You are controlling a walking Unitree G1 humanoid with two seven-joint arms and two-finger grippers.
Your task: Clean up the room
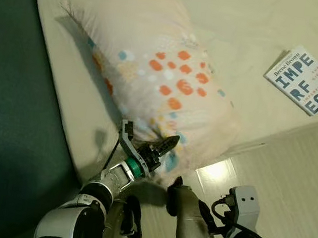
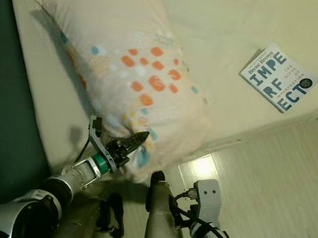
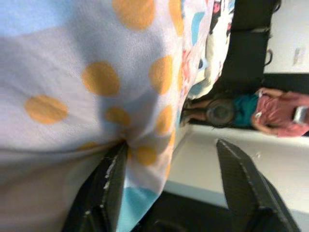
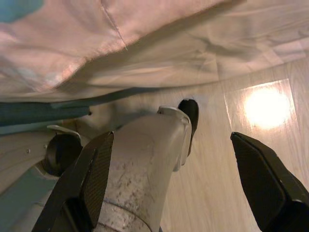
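A book (image 1: 306,80) lies flat on the cream bed (image 1: 247,25), well apart from the spotted pillow (image 1: 153,71), which reaches to the bed's edge above the wooden floor (image 1: 292,177). The left gripper (image 1: 156,148) touches the pillow's lower corner, fingers spread, one pressing into the fabric. The right gripper (image 4: 174,159) hangs spread over the floor below the bed edge.

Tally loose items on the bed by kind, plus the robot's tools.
Pillow: 1
Book: 1
Tools: 2, the left tool at the pillow's lower edge, the right tool low over the floor
Total: 4
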